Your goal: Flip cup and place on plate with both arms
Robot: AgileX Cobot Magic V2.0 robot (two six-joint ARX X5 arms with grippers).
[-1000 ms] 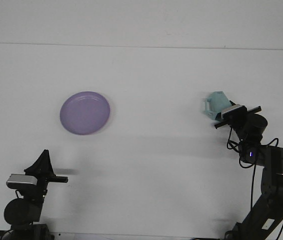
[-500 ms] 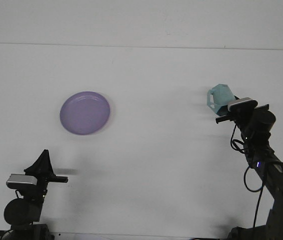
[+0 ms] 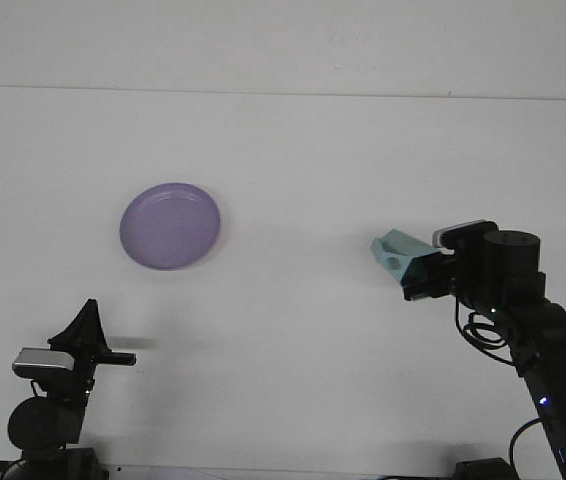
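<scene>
since the earlier frame, the right pincer (image 3: 415, 280) is carrying the cup (image 3: 400, 256) up and leftward, clenched on it, tipped sideways. plate (image 3: 170, 225) is lying well to its left, nearer the closed left pincer (image 3: 85, 325).

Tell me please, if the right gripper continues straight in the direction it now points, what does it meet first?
Probably the table top: the right gripper, holding the cup, points down and left across bare table; the plate seems farther back, though depth is unclear.

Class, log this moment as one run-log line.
right gripper: holds cup, lifted | left gripper: idle | plate: bare
</scene>
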